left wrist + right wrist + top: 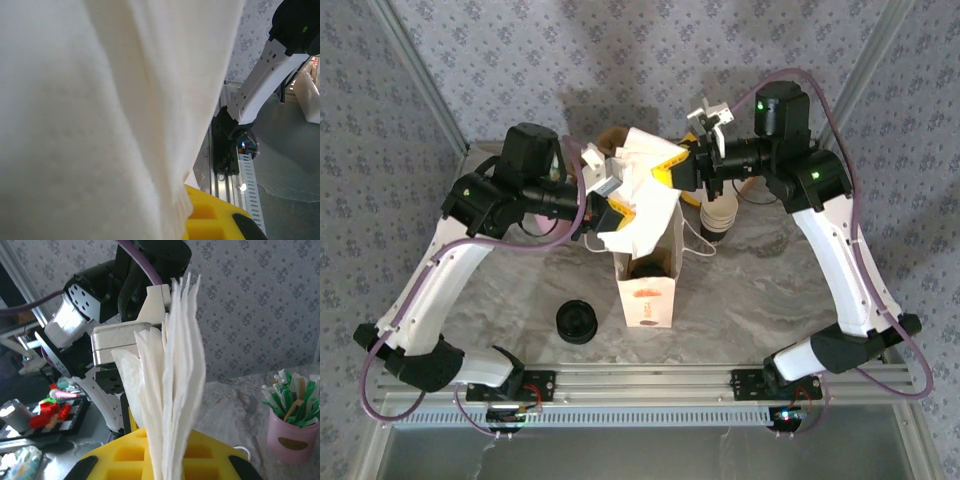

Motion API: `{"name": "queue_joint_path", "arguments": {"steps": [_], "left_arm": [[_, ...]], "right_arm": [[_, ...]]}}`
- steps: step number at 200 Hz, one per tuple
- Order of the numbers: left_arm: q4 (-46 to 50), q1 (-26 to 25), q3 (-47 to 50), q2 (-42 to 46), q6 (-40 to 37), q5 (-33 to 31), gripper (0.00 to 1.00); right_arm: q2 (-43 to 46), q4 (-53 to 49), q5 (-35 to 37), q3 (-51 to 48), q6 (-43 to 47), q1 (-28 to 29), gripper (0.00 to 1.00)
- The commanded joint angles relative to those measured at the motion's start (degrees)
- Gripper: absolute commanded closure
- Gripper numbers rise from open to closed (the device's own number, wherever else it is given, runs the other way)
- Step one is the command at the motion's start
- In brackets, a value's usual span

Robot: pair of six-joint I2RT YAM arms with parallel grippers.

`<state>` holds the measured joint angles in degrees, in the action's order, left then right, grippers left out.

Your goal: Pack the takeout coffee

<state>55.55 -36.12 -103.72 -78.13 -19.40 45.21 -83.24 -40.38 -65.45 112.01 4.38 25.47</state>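
Observation:
A white paper bag (646, 295) stands open at the table's middle. Inside its mouth shows the round black lid of the takeout coffee (645, 268). Above the bag hangs a bundle of white napkins (642, 190), with both grippers on it. My left gripper (611, 213) is shut on its near left part, and the napkins (100, 115) cover most of the left wrist view beside a yellow finger (220, 220). My right gripper (672, 173) is shut on the far right part. The napkins (175, 390) stand up between its yellow fingers (130, 455).
A stack of lidless cream cups (719, 216) stands right of the bag, under the right arm. A low pile of black lids (577, 322) lies left of the bag. A pink cup of stirrers (292, 432) sits left of the bag too. A brown box (610, 140) is behind the napkins.

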Motion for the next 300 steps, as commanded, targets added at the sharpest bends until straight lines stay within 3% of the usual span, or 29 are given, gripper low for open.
{"name": "queue_joint_path", "arguments": {"steps": [1,24,71,105,139,185,300], "left_arm": [[-1.2,-0.3,-2.0,-0.3,0.8,1.4,1.00],[-1.9,-0.2,-1.5,0.0,1.6,0.0,0.97],[-7.5,-0.1,4.3,4.1,4.2,-6.5,0.45],[-10.6,0.5,9.0,7.7,5.5,-11.4,0.27],[-15.8,1.5,15.0,13.8,6.3,-20.8,0.11],[-20.2,3.7,19.3,18.7,7.3,-28.3,0.09],[-24.6,5.1,20.1,17.5,8.9,-28.1,0.08]], "right_arm": [[1.5,-2.0,0.5,1.5,1.3,-0.2,1.00],[2.0,-5.1,3.5,1.9,3.9,-0.1,1.00],[4.0,-4.1,17.2,1.6,9.3,0.0,1.00],[5.4,0.4,21.4,-1.0,10.6,1.0,1.00],[5.7,0.4,22.5,-3.0,11.6,2.6,1.00],[6.9,-1.8,25.2,-7.1,14.8,4.7,1.00],[6.7,-1.0,24.7,-14.1,17.7,5.3,1.00]]}}
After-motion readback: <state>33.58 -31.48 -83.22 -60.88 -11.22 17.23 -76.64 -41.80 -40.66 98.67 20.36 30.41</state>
